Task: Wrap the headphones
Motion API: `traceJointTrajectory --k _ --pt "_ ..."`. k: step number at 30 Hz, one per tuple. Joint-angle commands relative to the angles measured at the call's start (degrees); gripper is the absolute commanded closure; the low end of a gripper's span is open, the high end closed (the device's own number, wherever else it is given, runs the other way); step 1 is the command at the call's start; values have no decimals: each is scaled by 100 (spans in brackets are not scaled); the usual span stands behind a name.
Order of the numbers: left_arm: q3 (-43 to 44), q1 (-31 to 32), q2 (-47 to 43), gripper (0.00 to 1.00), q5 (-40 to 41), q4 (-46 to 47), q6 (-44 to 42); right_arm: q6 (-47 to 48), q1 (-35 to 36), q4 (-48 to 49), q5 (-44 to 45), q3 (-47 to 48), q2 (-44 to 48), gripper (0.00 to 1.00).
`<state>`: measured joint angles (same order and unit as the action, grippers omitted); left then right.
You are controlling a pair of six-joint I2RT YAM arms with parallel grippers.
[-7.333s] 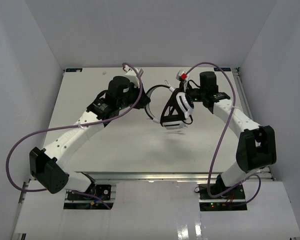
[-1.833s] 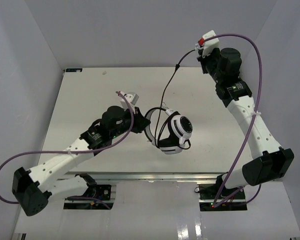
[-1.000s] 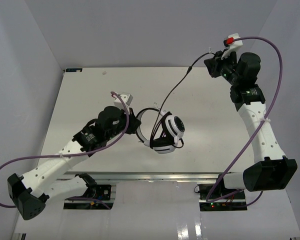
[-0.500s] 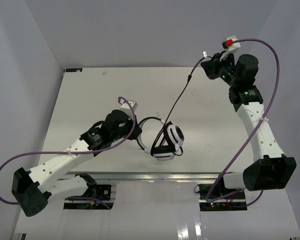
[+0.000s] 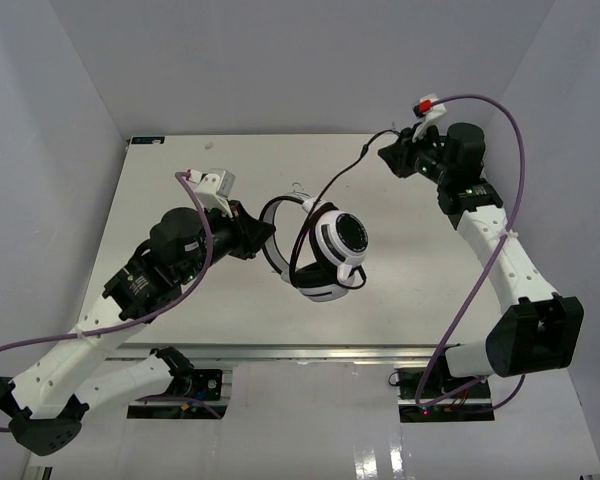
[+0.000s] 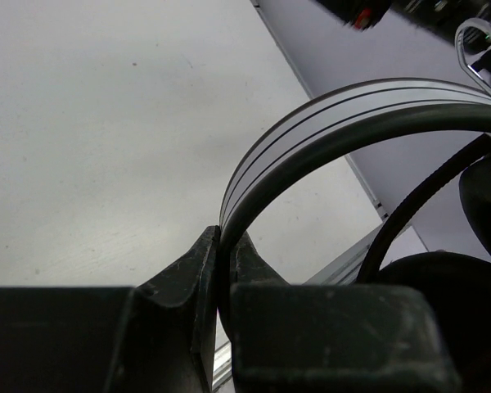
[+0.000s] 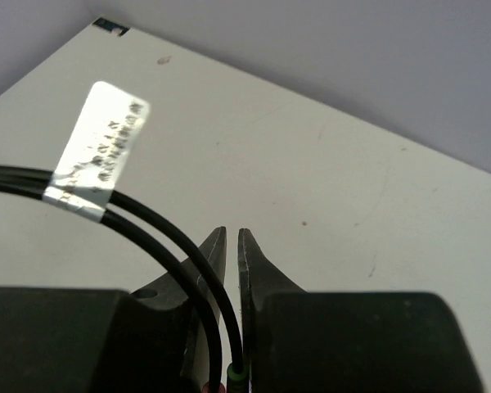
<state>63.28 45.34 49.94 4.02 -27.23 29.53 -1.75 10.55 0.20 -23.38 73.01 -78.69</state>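
The headphones hang in the air above the table's middle, white earcups with black pads, headband arching left. My left gripper is shut on the headband; in the left wrist view the band rises from between the closed jaws of my left gripper. The thin black cable runs up from the earcups to my right gripper, raised at the back right. In the right wrist view my right gripper is shut on the cable near its plug end; a white label sits on the cable.
The white table lies under both arms, its front rail near the bases. Purple robot cables loop off each arm. Grey walls close the left, back and right sides.
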Motion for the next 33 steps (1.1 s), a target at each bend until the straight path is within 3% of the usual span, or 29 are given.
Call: traceJointTrajectory --k 1,6,15,24,33 --pt "537 1 199 100 96 940 525 149 415 160 -218 -451 -132 92" --pt "661 1 653 100 793 1721 935 149 622 295 -461 -1003 -121 92" --pt "-243 -201 1302 100 2205 3168 2612 58 884 598 -814 -1834 231 92" --pt "-693 -570 1905 100 2524 2779 3901 -337 1047 1131 -1116 -2598 388 92" --pt "-1227 -958 2434 100 2242 2758 4628 -605 1158 1499 -1534 -2975 -299 92"
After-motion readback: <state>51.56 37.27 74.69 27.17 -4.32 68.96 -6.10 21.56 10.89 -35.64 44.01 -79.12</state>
